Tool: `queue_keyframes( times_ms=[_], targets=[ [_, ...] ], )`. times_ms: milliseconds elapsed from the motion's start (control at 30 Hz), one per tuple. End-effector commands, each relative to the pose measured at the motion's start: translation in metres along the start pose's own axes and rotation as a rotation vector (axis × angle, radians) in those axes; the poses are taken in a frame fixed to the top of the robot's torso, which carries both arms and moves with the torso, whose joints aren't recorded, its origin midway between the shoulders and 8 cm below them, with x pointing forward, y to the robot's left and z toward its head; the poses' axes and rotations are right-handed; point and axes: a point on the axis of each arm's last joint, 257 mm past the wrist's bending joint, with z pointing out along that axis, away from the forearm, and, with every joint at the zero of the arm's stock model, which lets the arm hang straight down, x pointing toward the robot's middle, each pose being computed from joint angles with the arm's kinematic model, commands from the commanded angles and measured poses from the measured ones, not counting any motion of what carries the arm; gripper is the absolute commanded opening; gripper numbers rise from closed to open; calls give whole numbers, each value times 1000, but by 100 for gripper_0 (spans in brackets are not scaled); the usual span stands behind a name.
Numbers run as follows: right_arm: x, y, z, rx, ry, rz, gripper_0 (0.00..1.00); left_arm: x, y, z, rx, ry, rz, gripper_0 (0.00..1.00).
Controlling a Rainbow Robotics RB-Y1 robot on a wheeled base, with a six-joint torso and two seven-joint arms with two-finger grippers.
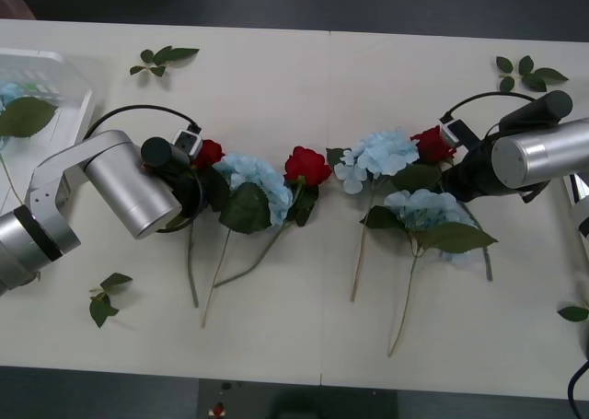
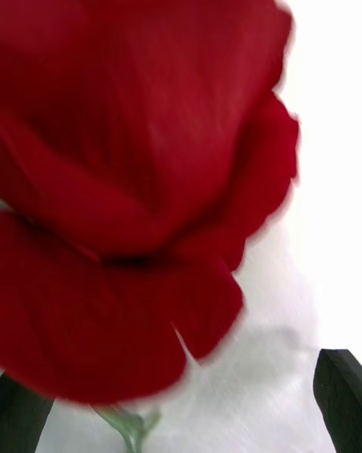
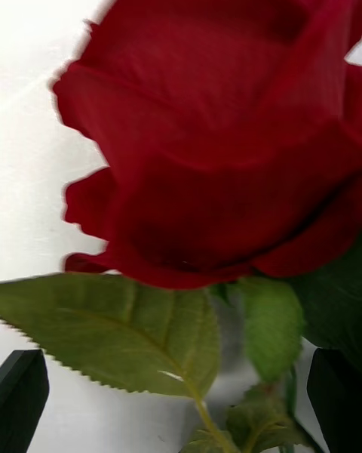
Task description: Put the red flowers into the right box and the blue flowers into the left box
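— Where do we find the red flowers?

— We see three red flowers in a loose row across the desk [image 1: 304,69]: one [image 1: 209,151] at our left gripper [image 1: 189,175], one [image 1: 306,166] in the middle, one [image 1: 433,144] at our right gripper [image 1: 456,161]. The blue flowers [image 1: 250,175] lie among them, a second cluster [image 1: 386,152] and a third [image 1: 425,205] nearer our right arm.

— And our grippers?

— In the left wrist view the black fingers [image 3: 23,396] stand spread at both corners, a rose bloom [image 3: 219,143] and a serrated leaf [image 3: 121,332] between them. In the right wrist view the fingers [image 2: 339,392] are likewise apart, a bloom [image 2: 136,181] close up between.

— The boxes?

— The left box [image 1: 55,74] sits at the desk's far left edge, holding a leaf [image 1: 26,115]. Loose sprigs [image 1: 161,60] lie scattered.
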Motion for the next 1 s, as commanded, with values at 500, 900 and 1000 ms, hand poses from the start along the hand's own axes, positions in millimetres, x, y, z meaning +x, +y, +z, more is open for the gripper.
queue_keyframes(
  times_ms=[500,900,1000],
  targets=[
    [-21,3,-6,-8,-38,54,0,-29,-5,-3,-3,-38,-59,100],
    [-37,-25,-34,3,-34,106,0,-43,-18,12,34,-62,-127,43],
    [-45,-47,-58,19,-48,135,0,-42,-18,12,37,-59,-133,0]
  ],
)
